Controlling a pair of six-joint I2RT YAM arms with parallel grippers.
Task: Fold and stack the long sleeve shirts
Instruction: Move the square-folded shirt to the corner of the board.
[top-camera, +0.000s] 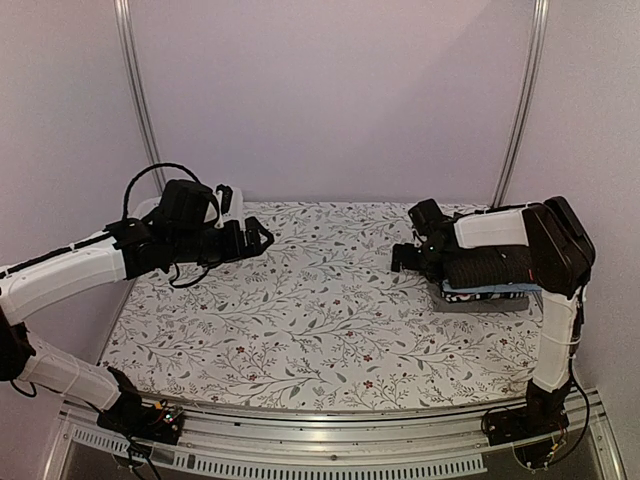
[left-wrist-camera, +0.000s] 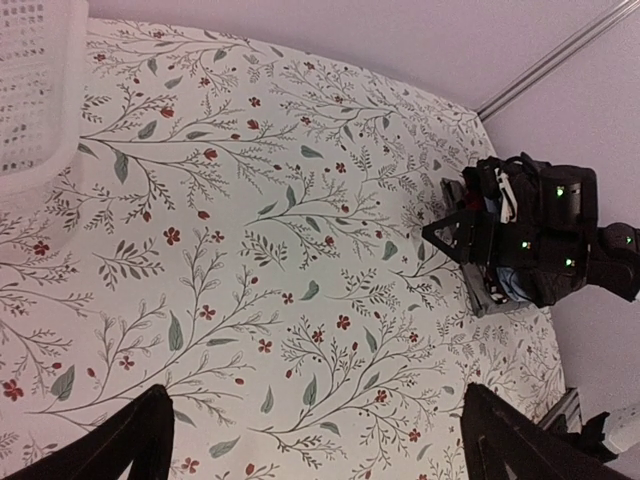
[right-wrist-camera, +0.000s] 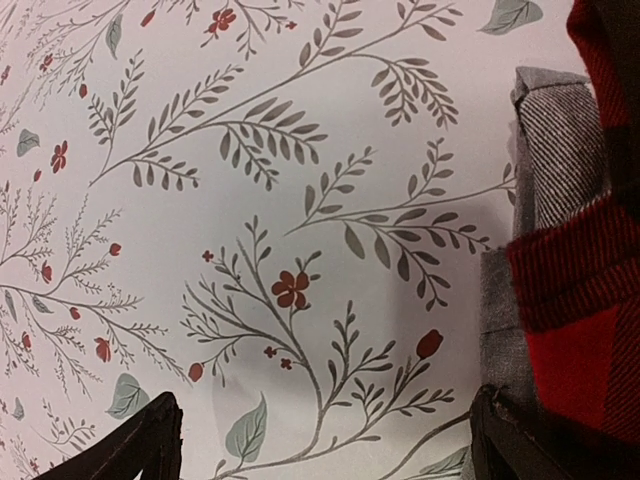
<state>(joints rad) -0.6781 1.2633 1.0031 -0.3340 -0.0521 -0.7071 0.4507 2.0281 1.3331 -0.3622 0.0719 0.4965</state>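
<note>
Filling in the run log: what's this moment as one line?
shirt stack folded, right side | left tool open, empty, over table | right tool open, empty, at stack edge | basket back left

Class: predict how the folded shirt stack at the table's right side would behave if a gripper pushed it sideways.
Probably floppy: the shirt stack is soft cloth layers, so the upper ones would likely slide or bunch rather than move together. It lies low and flat, so tipping seems unlikely.
</note>
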